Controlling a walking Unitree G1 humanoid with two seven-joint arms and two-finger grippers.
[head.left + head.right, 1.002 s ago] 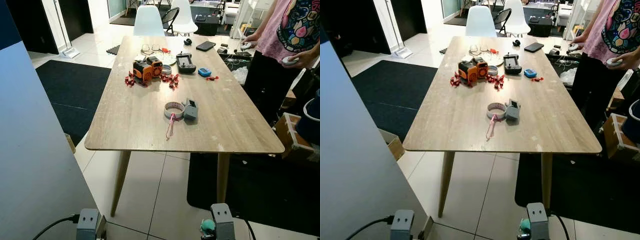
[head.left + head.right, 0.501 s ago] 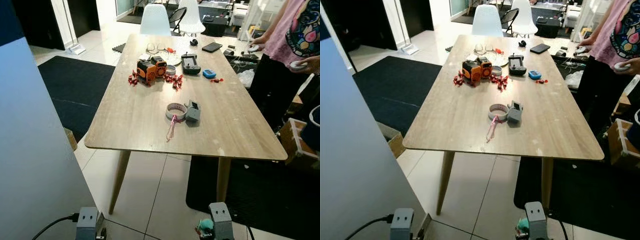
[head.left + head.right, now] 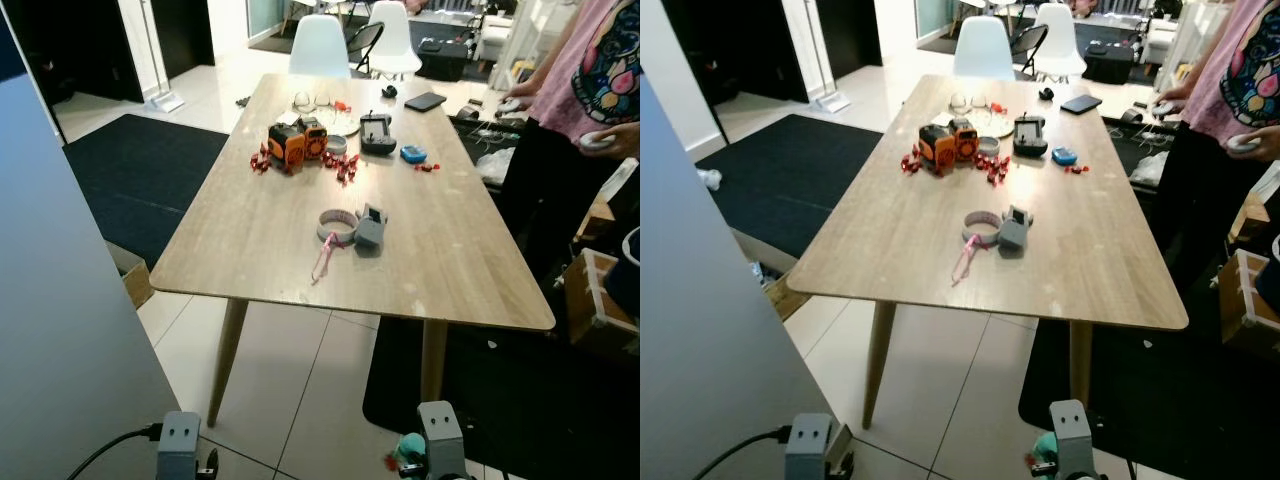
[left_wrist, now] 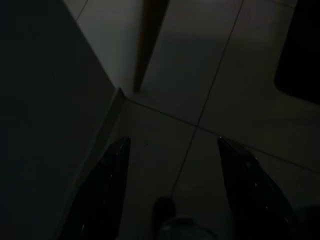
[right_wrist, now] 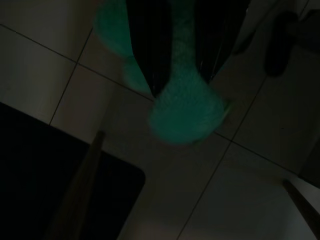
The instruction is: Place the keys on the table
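Keys: a green fuzzy fob (image 5: 186,107) is seen clamped between the right gripper (image 5: 182,82) fingers in the right wrist view; the metal keys themselves can't be made out, too dark. R gripper is closed down on the fob, held low at approx 5 o'clock in the head views, above the tiled floor (image 3: 300,380), short of the table (image 3: 260,240) near edge. The green bit is also seen beside the R wrist (image 3: 408,452)

L gripper (image 4: 172,150) is seen in the left wrist view w/ fingers spread wide, nothing held, hanging over floor tile next to a table leg (image 4: 150,40) and a grey panel (image 3: 60,300)

Table is ahead at 12 o'clock. On it, mid-table: a tape roll (image 3: 336,225) w/ a pink strap trailing toward the near edge, touching a grey device (image 3: 369,228) at its 3 o'clock. Further back: an orange gadget (image 3: 295,142) w/ red bits scattered around it, a black controller (image 3: 376,133), a blue item (image 3: 413,153), a phone (image 3: 426,101), glasses (image 3: 308,99)

A person (image 3: 585,90) stands at approx 2 o'clock by the table's right side, a white object in each hand. White chairs (image 3: 320,60) are at the far end. Dark rugs (image 3: 140,170) lie at 10 and 4 o'clock
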